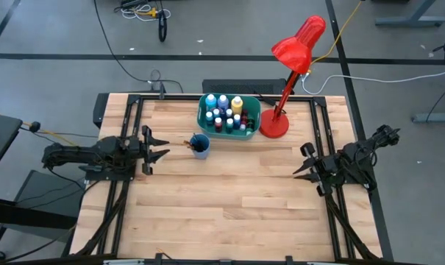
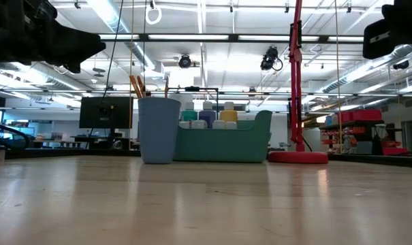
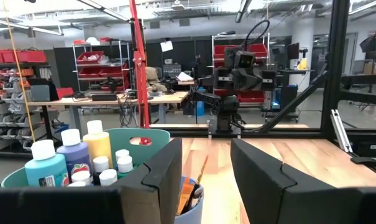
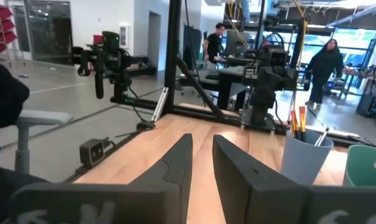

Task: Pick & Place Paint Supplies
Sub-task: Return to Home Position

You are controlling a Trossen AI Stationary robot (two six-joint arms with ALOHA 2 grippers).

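From above, the left end effector (image 1: 162, 146), spread and empty, sits near the blue cup (image 1: 200, 146). The right end effector (image 1: 301, 162), likewise spread, is well apart from it. Level with the desk (image 2: 206, 204), paintbrushes (image 2: 135, 86) stand in that cup and paint bottles (image 2: 209, 117) fill the teal tub (image 2: 223, 144) just beside it. Everything seems stowed, so both arms rest clear.

The left arm (image 1: 90, 156) is held raised at the left edge of the bench, its wrist pointing inward toward the middle. The left jaws stand apart, with a clear gap between the two dark fingers (image 3: 166, 177). The right arm (image 1: 358, 158) sits folded at the right edge, set on a slight slant, its wrist also facing inward. The right jaws are parted too, by a narrower gap. In the level view both arms hang raised above the bench surface.
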